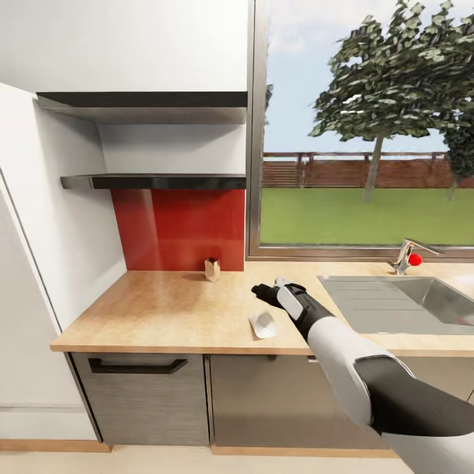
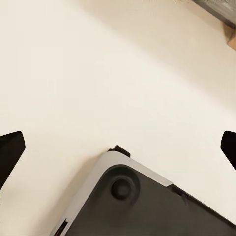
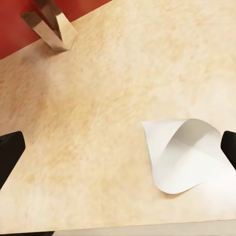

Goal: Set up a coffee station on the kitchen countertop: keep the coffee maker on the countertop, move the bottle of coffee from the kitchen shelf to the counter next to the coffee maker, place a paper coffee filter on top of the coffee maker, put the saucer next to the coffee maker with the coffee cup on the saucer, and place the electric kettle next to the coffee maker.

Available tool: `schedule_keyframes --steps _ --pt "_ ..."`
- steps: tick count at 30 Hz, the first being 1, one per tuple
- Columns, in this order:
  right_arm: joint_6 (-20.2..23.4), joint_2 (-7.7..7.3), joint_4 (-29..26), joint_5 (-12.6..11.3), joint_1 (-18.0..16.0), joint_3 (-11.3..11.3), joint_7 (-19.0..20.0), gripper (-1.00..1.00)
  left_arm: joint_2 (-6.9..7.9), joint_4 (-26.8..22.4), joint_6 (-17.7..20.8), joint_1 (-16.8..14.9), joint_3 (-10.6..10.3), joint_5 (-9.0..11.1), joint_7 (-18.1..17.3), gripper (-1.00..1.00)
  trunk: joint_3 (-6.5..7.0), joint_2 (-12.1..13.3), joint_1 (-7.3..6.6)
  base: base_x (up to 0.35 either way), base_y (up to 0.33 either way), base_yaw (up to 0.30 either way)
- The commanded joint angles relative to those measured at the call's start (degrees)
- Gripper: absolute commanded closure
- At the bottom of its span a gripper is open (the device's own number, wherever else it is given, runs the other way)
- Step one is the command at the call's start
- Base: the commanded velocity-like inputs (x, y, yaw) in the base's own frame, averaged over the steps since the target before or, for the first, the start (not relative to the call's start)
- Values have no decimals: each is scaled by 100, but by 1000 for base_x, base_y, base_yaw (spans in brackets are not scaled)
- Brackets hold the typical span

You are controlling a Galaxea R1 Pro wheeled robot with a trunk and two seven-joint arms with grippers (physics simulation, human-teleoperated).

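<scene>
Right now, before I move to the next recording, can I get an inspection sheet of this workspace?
Surface: kitchen countertop, light wood grain, with a sink set in at its right.
Job's things: paper coffee filter lies on the countertop near the front edge, open end up in the right wrist view. Two black wall shelves carry nothing visible.
Clutter: small metallic holder by the red backsplash.
Grippers: right gripper hovers just behind the filter, fingers spread, holding nothing. Left gripper open above pale floor and the robot's base.
Cables: nothing seen.
Surroundings: window with lawn and tree, tap, grey cabinet fronts.
</scene>
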Motion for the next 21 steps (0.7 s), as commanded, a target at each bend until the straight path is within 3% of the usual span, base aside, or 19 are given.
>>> schedule_keyframes --steps 1,11,17,21 --pt "-8 0 62 -53 -14 24 -30 -100 4 -7 -12 5 -40 68 -19 -100 -1 -3 2 0 0 0" --pt "-233 0 499 -98 -39 1 4 -100 8 -7 -73 4 -23 84 -26 -100 -1 -3 2 0 0 0" --pt "-262 0 606 -806 -40 -4 138 -100 12 -7 -90 6 -28 83 -27 -100 -1 -3 2 0 0 0" --pt "-259 0 613 -1045 -39 -9 206 -100 13 -7 -91 6 -28 86 -27 -100 -1 -3 2 0 0 0"
